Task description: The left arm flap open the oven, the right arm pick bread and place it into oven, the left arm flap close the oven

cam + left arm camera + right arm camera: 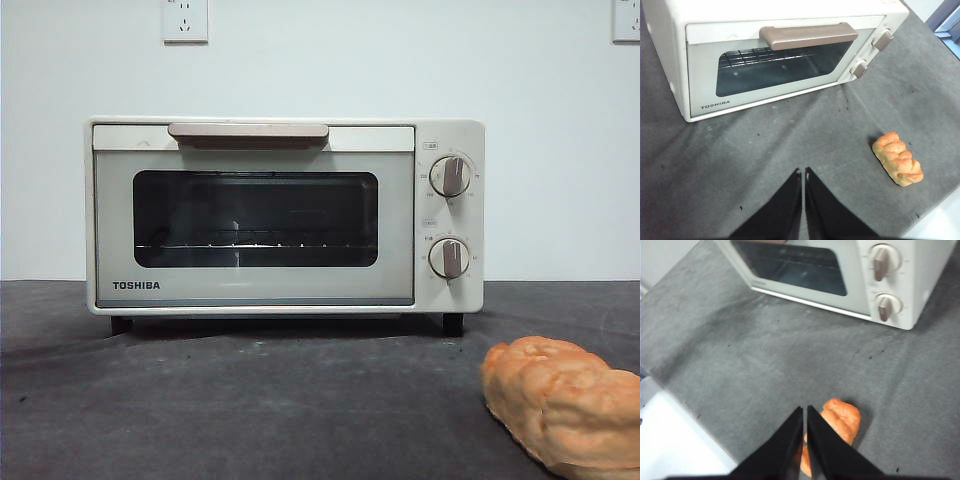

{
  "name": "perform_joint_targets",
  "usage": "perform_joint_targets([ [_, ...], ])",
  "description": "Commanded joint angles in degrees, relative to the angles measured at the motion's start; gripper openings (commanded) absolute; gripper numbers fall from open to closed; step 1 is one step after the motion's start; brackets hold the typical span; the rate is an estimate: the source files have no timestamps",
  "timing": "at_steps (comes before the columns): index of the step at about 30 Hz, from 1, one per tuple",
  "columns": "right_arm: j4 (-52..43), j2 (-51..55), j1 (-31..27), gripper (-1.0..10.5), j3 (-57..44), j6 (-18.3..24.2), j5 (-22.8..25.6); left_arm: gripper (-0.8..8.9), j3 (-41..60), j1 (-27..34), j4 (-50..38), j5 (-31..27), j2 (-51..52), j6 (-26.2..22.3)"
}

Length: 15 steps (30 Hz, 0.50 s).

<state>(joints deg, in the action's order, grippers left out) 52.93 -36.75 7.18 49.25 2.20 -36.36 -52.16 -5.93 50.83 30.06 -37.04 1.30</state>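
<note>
The cream-white TOSHIBA oven stands at the back of the grey mat with its door shut; it also shows in the left wrist view and the right wrist view. Its beige handle runs along the top of the door. The golden-orange bread lies on the mat in front of the oven's knob side; it also shows in the left wrist view. My left gripper is shut and empty, above the mat in front of the oven. My right gripper is shut and empty, above the bread.
The grey mat covers the table. Two round knobs sit on the oven's right panel. A white table edge shows beside the mat in the right wrist view. A wall with sockets stands behind the oven.
</note>
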Motion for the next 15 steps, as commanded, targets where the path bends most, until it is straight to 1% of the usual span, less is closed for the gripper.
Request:
perform_joint_targets([
  [1, -0.37, -0.22, 0.61, 0.1, 1.14, 1.44, -0.26, 0.16, -1.16, -0.20, -0.33, 0.22, -0.33, -1.14],
  [3, -0.35, -0.22, 0.61, 0.2, 1.14, 1.16, -0.26, 0.16, -1.16, -0.20, -0.26, 0.22, -0.33, -1.14],
  [4, -0.37, -0.22, 0.61, 0.7, 1.14, 0.96, -0.24, 0.16, -1.16, -0.20, -0.24, 0.22, -0.33, -1.11],
  [7, -0.37, -0.22, 0.61, 3.4, 1.14, -0.44, -0.13, 0.16, -1.16, -0.20, -0.17, 0.22, -0.33, -1.14],
  [8, -0.37, -0.22, 0.61, 3.9, 1.14, -0.98, 0.15, 0.16, -1.16, -0.20, -0.17, 0.22, -0.33, -1.16],
  [13, -0.31, -0.22, 0.61, 4.0, 1.14, -2.10, 0.42, 0.16, -1.16, -0.20, -0.17, 0.22, -0.33, -1.31],
  [15, -0.13, -0.22, 0.61, 4.0, 1.14, -3.28, 0.42, 0.16, -1.16, -0.20, -0.17, 0.22, -0.33, -1.31],
])
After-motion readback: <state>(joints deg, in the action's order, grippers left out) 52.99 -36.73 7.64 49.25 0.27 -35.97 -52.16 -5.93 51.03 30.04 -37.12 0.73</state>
